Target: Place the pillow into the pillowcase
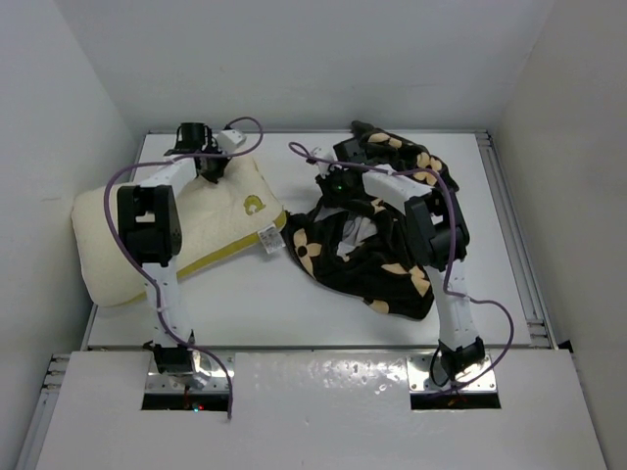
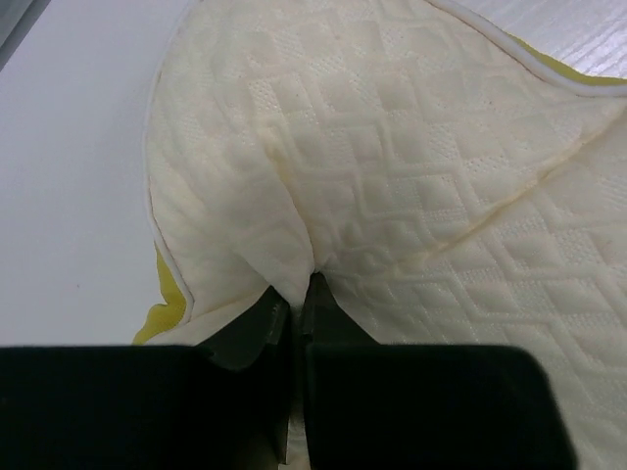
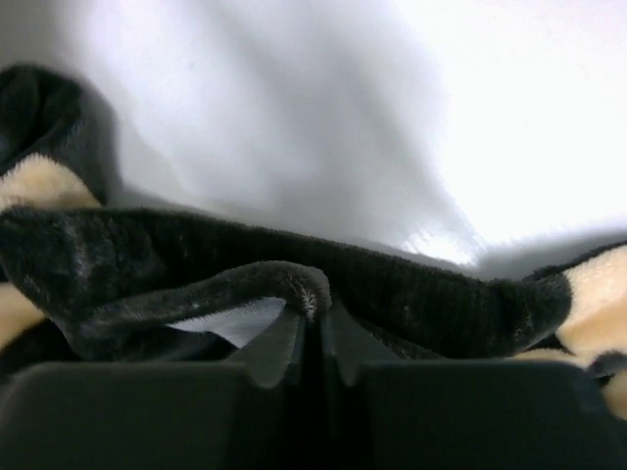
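From above, the pillow (image 1: 167,235) lay left on the surface (image 1: 294,308), with the pillowcase (image 1: 377,269) crumpled to the right. Left wrist: the left gripper (image 2: 299,294) pinched soft, probably light quilting near its edge. Right wrist: the right gripper (image 3: 313,318) clamped the limp, velvety hem, likely the best handhold.

surface: white table (image 1: 294,304) | left: pillow (image 1: 220,211) | right: crumpled pillowcase (image 1: 377,274) | just beside each other

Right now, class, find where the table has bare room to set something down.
Free: the near strip of table in front of pillow and pillowcase, and the far middle between them. Crowded: the left, filled by the pillow; the right, by the pillowcase.
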Action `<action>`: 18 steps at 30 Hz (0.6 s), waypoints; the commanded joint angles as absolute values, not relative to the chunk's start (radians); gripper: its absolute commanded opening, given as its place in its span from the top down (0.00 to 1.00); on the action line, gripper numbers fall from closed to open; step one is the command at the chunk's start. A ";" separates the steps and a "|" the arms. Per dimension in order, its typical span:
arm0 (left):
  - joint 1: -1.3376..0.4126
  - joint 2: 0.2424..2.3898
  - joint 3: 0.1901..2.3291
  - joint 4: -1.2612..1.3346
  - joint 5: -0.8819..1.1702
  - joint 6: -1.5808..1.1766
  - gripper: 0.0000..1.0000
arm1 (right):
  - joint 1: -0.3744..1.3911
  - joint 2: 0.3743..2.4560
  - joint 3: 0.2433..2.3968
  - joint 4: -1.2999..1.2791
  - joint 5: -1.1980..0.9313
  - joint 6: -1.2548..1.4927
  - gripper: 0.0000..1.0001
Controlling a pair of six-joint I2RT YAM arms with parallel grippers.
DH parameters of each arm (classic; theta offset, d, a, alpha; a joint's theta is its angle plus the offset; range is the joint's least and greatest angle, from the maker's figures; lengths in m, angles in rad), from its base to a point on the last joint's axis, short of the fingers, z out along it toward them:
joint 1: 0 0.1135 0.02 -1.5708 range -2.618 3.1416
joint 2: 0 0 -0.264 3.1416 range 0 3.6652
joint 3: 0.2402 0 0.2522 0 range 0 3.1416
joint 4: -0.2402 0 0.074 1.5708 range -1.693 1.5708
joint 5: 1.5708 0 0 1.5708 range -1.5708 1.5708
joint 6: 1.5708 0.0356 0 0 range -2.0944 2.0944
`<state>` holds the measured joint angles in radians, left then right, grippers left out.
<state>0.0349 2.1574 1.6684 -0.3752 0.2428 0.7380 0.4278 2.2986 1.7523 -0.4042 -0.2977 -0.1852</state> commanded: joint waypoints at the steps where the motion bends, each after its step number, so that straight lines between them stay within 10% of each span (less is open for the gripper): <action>1: 0.045 2.185 1.586 -0.491 0.304 0.799 1.00 | 0.416 2.214 1.750 -0.315 -0.261 -0.117 0.96; 18: -0.146 1.734 1.595 -0.877 0.520 0.939 1.00 | 0.230 1.897 1.446 0.019 0.115 0.594 1.00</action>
